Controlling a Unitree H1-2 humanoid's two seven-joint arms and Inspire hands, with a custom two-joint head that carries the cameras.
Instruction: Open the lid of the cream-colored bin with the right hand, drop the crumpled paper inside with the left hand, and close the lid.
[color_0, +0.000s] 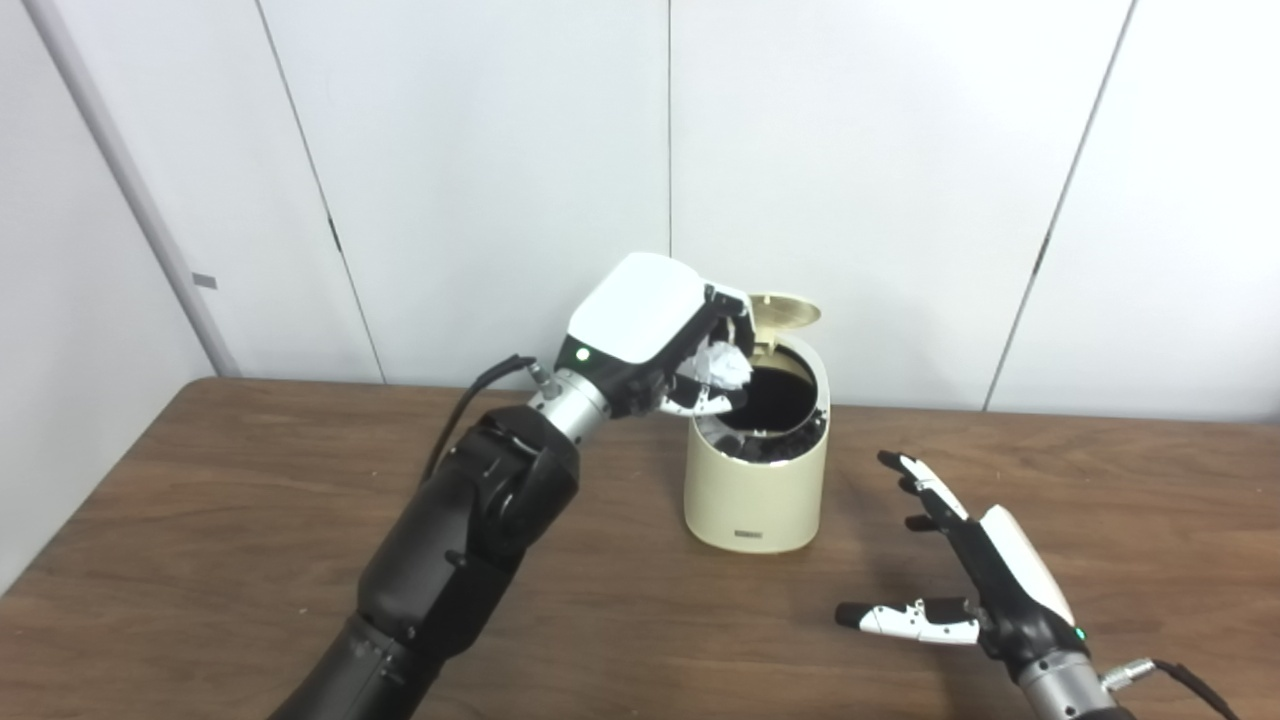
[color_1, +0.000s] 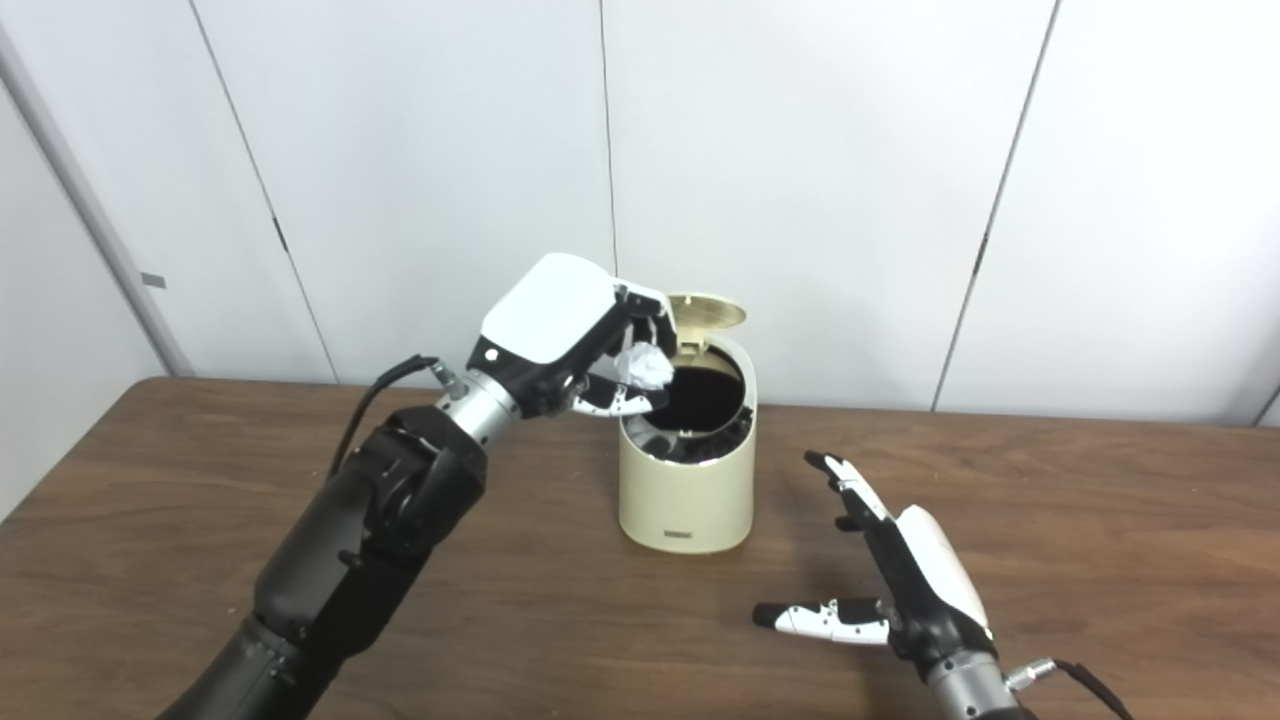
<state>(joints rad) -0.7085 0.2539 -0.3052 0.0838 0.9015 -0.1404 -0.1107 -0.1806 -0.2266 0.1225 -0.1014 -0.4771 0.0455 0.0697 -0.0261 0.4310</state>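
Note:
The cream-colored bin (color_0: 757, 490) stands on the wooden table, its round lid (color_0: 783, 310) tipped up and open at the back, showing a dark inside. My left hand (color_0: 655, 335) is shut on the white crumpled paper (color_0: 725, 366) and holds it over the bin's left rim, at the opening. My right hand (color_0: 965, 570) is open and empty, fingers spread, low over the table to the right of the bin and nearer to me. The same scene shows in the right eye view, with the bin (color_1: 686, 495) and paper (color_1: 645, 368).
The brown wooden table (color_0: 230, 520) runs across the view, backed by a white panelled wall (color_0: 900, 150). My left forearm (color_0: 470, 540) crosses the table's left middle. A black cable (color_0: 480, 385) loops behind the left wrist.

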